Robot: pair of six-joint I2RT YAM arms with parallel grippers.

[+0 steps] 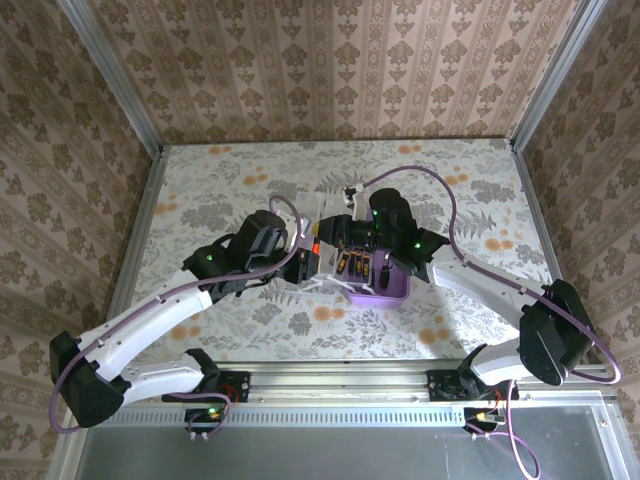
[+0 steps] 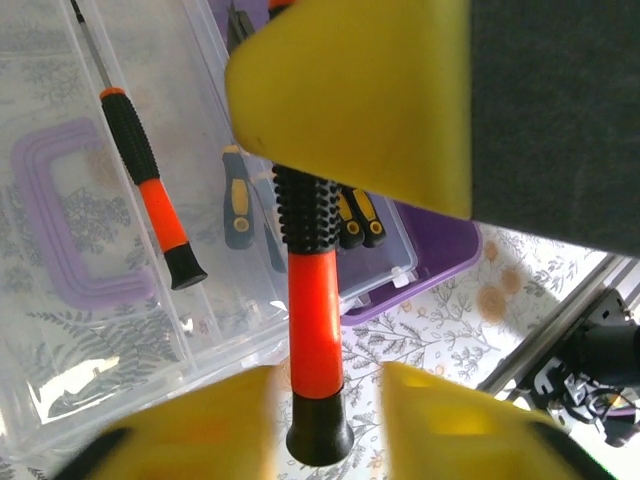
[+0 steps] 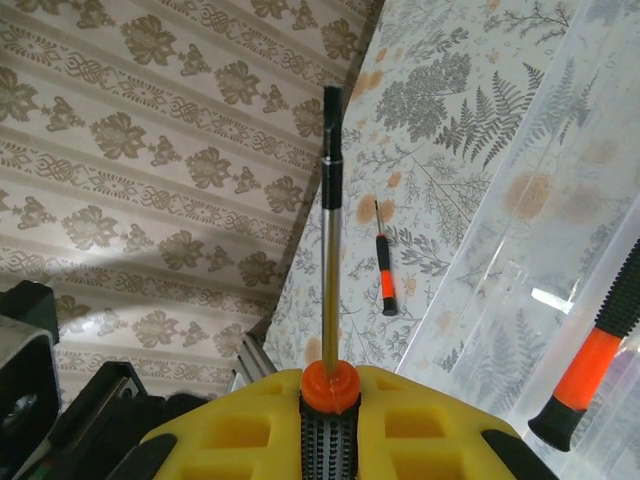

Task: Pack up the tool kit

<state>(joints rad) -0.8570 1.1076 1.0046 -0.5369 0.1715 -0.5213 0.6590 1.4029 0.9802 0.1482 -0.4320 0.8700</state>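
Grey floral tabletop, damask wallpaper all round. Close by both pairs of fingers, a small rectangular purple plastic box, clear lid thrown open flat, purple handle showing on it. Right gripper clamped tight on the ribbed black grip of an orange-and-black screwdriver, steel shaft pointing up past the fingertips, orange body and black butt out below. Left gripper spread, yellow fingers either side of that butt, gap visible on one side. Left of those fingers, a second orange-and-black screwdriver against the lid. Just beyond, yellow-and-black-handled drivers in the box. Well past the right fingertips, a third small screwdriver on bare table.
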